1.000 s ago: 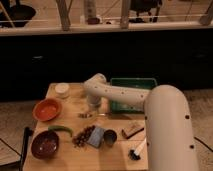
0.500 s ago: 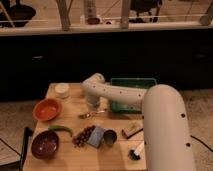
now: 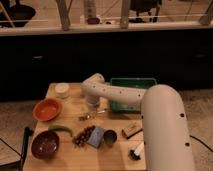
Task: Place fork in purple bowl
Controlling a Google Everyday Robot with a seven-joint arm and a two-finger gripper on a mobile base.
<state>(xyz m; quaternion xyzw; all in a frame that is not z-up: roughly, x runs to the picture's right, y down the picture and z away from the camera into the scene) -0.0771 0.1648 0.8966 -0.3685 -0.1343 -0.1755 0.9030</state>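
Task status: not complete, as judged from the layout. The fork (image 3: pixel 92 115) lies on the counter (image 3: pixel 75 155), and the purple bowl (image 3: pixel 45 144) holds no fork.
Fork location: flat on the counter near its middle, just below the gripper, tines toward the left. The gripper appears to touch it; whether it holds it cannot be told.
Purple bowl location: front-left corner of the counter, upright, well apart from the fork.
Gripper location: the gripper (image 3: pixel 93 103) hangs at the end of the white arm (image 3: pixel 120 94), pointing down, directly above the fork's right part.
Fingers: state cannot be told; the wrist hides them.
Work remaining (judgement): grasp the fork if it is not yet held, lift it, carry it forward and left, release it in the purple bowl.
Objects on the carry path: a green vegetable (image 3: pixel 60 129) lies between fork and purple bowl; a cluster of dark red pieces (image 3: pixel 82 135) lies just right of that line. Both are low, so a lifted fork should pass over them.
Neighbouring bowl: the orange bowl (image 3: pixel 47 109) stands left of the fork and behind the purple bowl; it is the likely wrong target.
Other items: a small white container (image 3: pixel 62 89) at the back-left; a green tray (image 3: pixel 131 92) behind the arm; a blue-grey packet (image 3: pixel 96 136) and a metal cup (image 3: pixel 109 137) in front of the fork; a brown block (image 3: pixel 131 130) and a white-handled brush (image 3: pixel 136 150) to the right.
View obstruction: the robot's white body (image 3: pixel 167 132) covers the right edge of the counter.
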